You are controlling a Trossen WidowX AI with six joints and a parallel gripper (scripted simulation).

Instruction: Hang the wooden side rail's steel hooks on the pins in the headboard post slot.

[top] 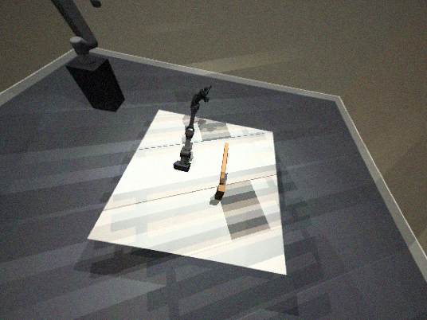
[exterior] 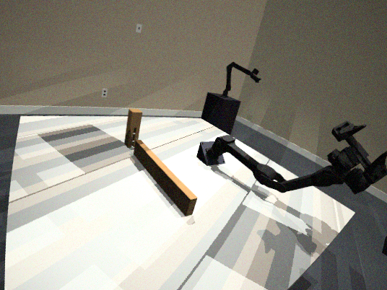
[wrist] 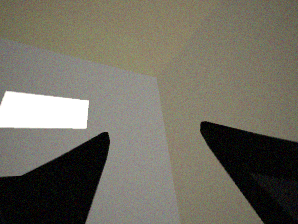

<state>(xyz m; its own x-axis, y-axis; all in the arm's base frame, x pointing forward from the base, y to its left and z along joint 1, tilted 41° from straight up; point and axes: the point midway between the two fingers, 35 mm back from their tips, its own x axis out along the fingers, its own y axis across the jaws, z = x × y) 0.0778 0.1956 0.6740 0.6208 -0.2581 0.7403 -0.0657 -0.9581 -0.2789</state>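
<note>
The wooden side rail (top: 225,161) (exterior: 164,174) rests on its long narrow edge on the table, one end close to the post. The headboard post (top: 220,192) (exterior: 134,122) stands upright, its dark slot low on the side near the rail. Small dark metal parts show between the rail's end and the post; whether the hooks sit on the pins cannot be told. My gripper (top: 209,93) (wrist: 155,131) is open and empty, raised high and well away from both. In the wrist view its fingers stand wide apart with nothing between them.
The arm's base (top: 182,165) (exterior: 210,153) stands on the table (top: 159,219) (exterior: 90,238), to one side of the rail. A second arm on a dark pedestal (top: 97,85) (exterior: 221,112) stands beyond the table. The wrist view shows walls, ceiling and a bright panel (wrist: 46,111).
</note>
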